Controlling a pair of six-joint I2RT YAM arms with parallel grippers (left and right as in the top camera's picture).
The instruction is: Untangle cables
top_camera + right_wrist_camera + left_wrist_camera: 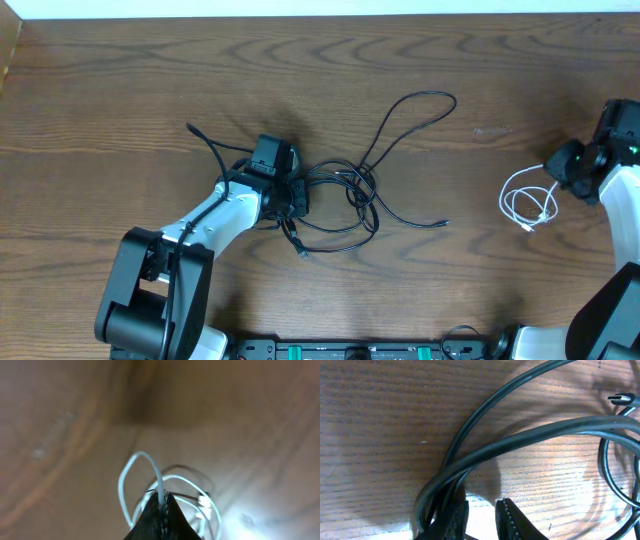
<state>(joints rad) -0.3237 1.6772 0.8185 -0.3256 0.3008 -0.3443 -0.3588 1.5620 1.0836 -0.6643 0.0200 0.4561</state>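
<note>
Closest to the arm bases, one small plug end (pixel 303 252) of the thin black cables (pixel 345 190) lies on the brown wood-grain desk (pixel 120 90). Just beyond it the left gripper (pixel 481 515) sits low over the left edge of the tangle. Its jaws stand slightly apart, and bare wood shows between the ribbed fingertips (pixel 457 517). Several black strands run bunched against the outer side of one fingertip, so I cannot tell whether any strand is pinched lower down. The black cables lie knotted at the middle of the desk. Further out one long loop (pixel 420 100) stretches toward the far edge. Well apart, on the right side, the right gripper (pixel 161 502) has its jaws pressed together, pinching the short white cable (pixel 159 477), whose coils hang above the desk.
</note>
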